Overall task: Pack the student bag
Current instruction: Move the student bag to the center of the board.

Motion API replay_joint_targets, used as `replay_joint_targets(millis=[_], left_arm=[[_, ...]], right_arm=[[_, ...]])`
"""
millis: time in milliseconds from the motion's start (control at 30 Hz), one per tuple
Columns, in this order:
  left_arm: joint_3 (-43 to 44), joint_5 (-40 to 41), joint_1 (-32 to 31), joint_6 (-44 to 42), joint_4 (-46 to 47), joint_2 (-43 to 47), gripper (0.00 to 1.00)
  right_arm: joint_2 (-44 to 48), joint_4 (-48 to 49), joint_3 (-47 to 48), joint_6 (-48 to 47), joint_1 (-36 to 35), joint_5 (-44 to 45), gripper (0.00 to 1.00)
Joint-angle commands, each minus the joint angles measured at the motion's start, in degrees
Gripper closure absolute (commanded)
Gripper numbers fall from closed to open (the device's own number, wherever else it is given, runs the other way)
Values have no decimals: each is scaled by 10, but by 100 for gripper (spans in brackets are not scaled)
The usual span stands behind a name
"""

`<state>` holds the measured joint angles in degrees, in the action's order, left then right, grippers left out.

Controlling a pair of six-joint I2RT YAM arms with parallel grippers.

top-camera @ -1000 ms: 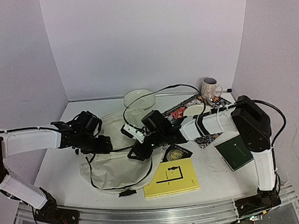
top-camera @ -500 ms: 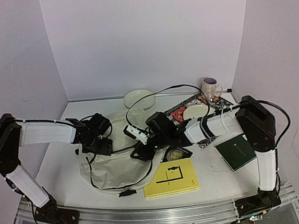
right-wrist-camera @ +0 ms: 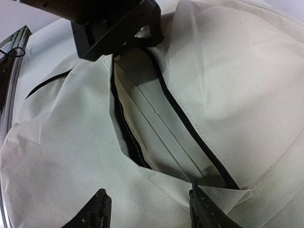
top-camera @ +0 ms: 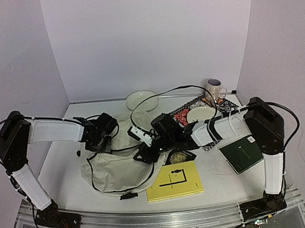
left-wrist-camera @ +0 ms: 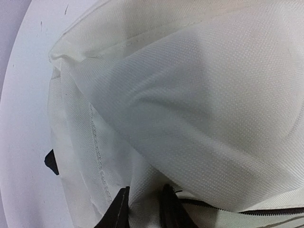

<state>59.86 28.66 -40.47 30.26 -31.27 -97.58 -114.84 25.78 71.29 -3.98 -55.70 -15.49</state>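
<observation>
While the mouth is only a slit, the step in hand reads as opening the student bag (top-camera: 120,167) before anything goes in. Left claw (left-wrist-camera: 143,213) is nipped onto a fold of cream fabric at the bag's far-left top rim, fingers close with cloth between them. Best move for it, I'd judge: lift up and a little away to the left, slowly, so the fold doesn't slide out. The cloth is thin and the bite is small.

Bag lies flat and slumped on the counter (top-camera: 57,154), centre-left, between the two arms. Zipper opening (right-wrist-camera: 142,128) runs as a narrow black-edged gap from the left claw toward the right wrist camera. Lining shows, nothing visible inside.

Right claw (right-wrist-camera: 151,213) is spread, fingers either side of the gap's near end, pinching nothing I can see. Whether it touches the cloth, can't tell. It should take the near lip only, one layer, and pull opposite the left so the mouth gapes. Risk: grabbing both layers shuts the slit.

Yellow book (top-camera: 174,181) lies just beside the bag's right edge, with a dark booklet (top-camera: 180,156) above it. Green notebook (top-camera: 240,155) sits further right, apart. Yellow book looks like the easiest first load.
</observation>
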Motion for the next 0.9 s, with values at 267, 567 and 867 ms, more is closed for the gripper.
replay_joint_targets(millis=[267,567,867], left_arm=[[24,-97,83,28,95,92,100],[26,-143,144,53,117,156,100],[-32,-105,193,59,116,173,100]], right_arm=[[80,14,-40,30,-3,60,40],[121,13,-51,35,-3,53,33],[143,-6,-88,34,-7,47,28]])
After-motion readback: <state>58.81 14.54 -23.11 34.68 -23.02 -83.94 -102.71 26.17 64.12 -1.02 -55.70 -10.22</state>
